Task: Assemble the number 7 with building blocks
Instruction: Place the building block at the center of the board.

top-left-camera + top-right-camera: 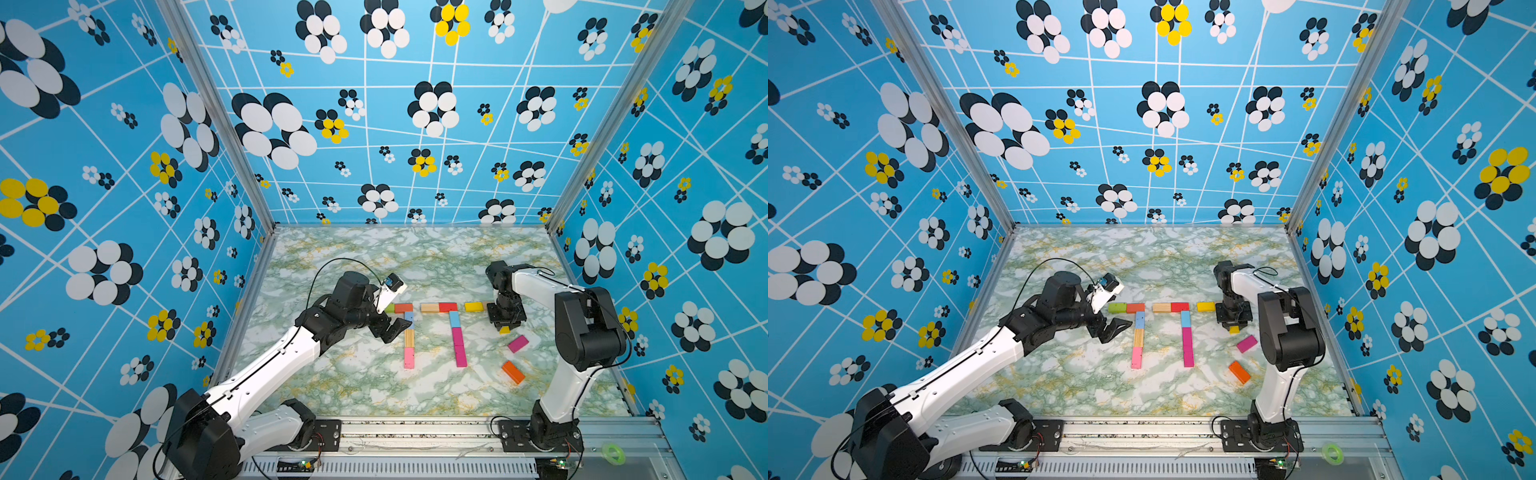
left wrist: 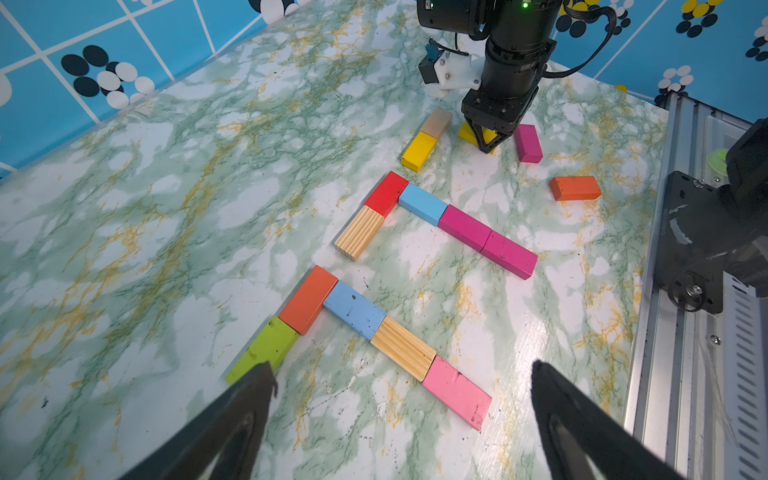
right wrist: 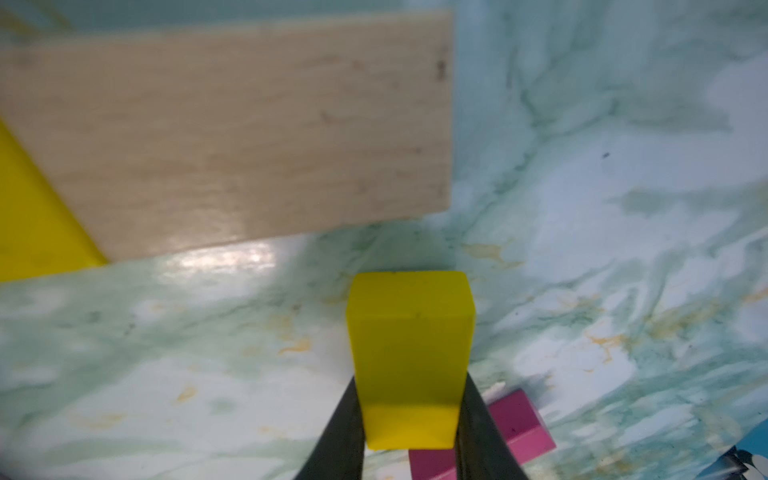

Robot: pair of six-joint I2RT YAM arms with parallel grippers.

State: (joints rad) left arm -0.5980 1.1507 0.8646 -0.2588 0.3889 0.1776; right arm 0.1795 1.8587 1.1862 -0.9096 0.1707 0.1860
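Observation:
Two figures of the number 7 lie flat on the marble table. One has a green and orange bar (image 1: 403,308) with a blue, wood and pink stem (image 2: 402,347). The other has a wood and red bar (image 1: 448,307) with a blue and magenta stem (image 2: 465,227). To their right a yellow block (image 1: 473,306) and a plain wood block (image 3: 249,133) lie end to end. My right gripper (image 3: 411,415) is shut on another yellow block (image 3: 409,332), held flat low over the table beside the wood block. My left gripper (image 2: 403,370) hangs open, holding nothing, above the green-barred 7.
A loose magenta block (image 1: 518,343) and a loose orange block (image 1: 513,372) lie on the table (image 1: 374,257) in front of the right gripper. Patterned blue walls close in three sides. A metal rail (image 1: 415,432) with both arm bases runs along the front edge.

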